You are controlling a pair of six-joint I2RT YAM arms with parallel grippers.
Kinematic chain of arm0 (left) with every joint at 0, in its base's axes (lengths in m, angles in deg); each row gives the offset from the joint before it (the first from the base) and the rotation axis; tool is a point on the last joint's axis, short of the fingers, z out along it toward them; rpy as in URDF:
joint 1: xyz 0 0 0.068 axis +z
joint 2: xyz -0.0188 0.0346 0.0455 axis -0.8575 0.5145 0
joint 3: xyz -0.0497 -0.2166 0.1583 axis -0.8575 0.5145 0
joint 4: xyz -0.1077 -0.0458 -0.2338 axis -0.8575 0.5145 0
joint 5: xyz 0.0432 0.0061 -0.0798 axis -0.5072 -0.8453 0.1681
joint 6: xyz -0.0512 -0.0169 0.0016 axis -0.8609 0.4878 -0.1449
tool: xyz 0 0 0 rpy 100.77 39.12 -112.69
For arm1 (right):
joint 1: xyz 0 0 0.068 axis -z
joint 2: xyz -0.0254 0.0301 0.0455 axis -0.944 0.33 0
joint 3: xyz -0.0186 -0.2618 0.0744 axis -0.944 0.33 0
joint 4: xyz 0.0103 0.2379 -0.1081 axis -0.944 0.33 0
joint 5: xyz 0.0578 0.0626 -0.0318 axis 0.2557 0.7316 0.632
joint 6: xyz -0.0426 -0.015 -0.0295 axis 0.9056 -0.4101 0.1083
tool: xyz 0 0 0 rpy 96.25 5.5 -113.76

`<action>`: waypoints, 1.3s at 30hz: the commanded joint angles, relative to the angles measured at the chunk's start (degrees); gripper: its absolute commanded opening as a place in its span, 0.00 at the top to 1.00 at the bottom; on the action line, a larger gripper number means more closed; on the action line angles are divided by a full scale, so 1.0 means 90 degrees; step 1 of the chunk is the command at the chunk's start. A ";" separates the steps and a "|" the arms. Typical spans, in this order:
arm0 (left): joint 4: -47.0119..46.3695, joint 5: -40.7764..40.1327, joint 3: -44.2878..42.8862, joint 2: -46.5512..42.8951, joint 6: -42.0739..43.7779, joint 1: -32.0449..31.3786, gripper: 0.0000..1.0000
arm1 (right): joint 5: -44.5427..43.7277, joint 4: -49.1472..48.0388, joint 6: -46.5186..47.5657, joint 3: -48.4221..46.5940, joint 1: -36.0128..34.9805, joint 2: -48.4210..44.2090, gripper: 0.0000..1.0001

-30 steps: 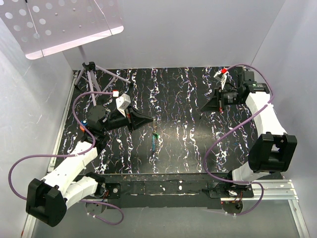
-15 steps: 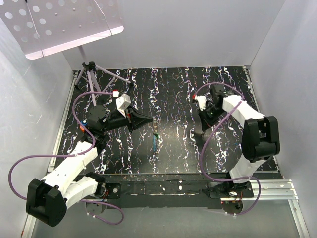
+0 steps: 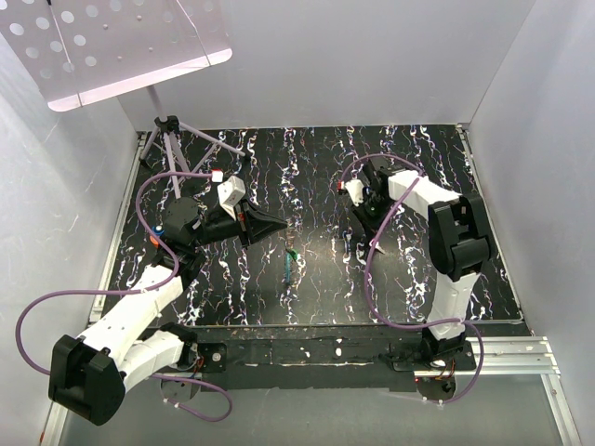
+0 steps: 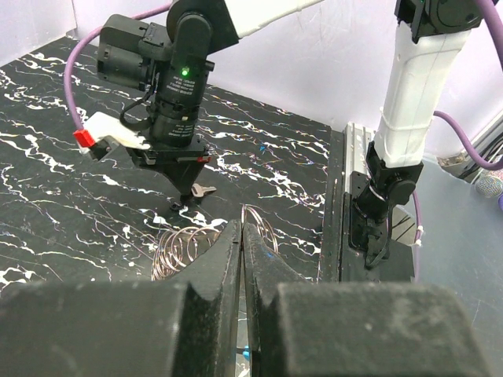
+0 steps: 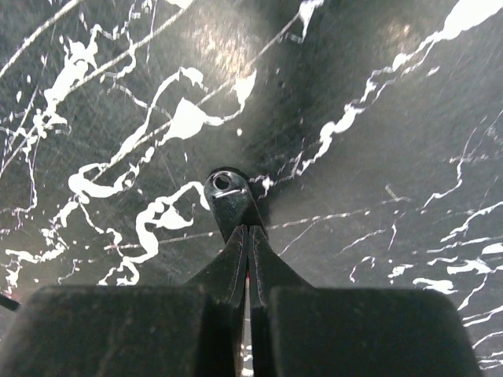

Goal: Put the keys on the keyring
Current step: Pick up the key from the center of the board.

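Note:
In the left wrist view my left gripper is shut, and the thin wire keyring stands up from its tips. From above, that gripper hovers left of centre. Two keys, green and blue, hang just below it. My right gripper is shut on a key whose holed head sticks out past the tips. The left wrist view shows that gripper pointing down at the table with the silvery key at its tip. From above it is right of centre.
The black marbled table is walled in white on three sides. A tripod with a perforated panel stands at the back left. A metal rail runs along the near edge. Several thin wire loops show at the tips of my left fingers.
My right arm has turned and come down to the table right of centre, its gripper staying shut. The left arm has not moved.

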 commanded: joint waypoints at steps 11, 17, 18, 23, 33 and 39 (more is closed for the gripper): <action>-0.0039 -0.0030 -0.0096 -0.0200 0.0109 0.0007 1.00 | -0.0064 -0.0331 -0.0222 -0.0481 -0.0240 0.0417 0.99; -0.0029 -0.0030 -0.0096 -0.0190 0.0118 0.0007 1.00 | 0.0034 -0.0233 -0.0222 -0.0452 -0.0210 0.0437 0.98; -0.0020 -0.0040 -0.0106 -0.0200 0.0128 0.0007 1.00 | 0.0044 -0.0242 -0.0232 -0.0442 -0.0191 0.0427 0.97; -0.0010 -0.0030 -0.0106 -0.0181 0.0128 0.0007 1.00 | 0.0132 -0.0194 -0.0261 -0.0442 -0.0142 0.0437 0.91; 0.0000 -0.0050 -0.0106 -0.0181 0.0138 0.0007 1.00 | 0.0249 -0.0077 -0.0291 -0.0403 -0.0006 0.0330 0.84; -0.0019 -0.0050 -0.0106 -0.0171 0.0128 0.0007 1.00 | 0.0278 -0.0047 -0.0291 -0.0355 0.0053 0.0242 0.82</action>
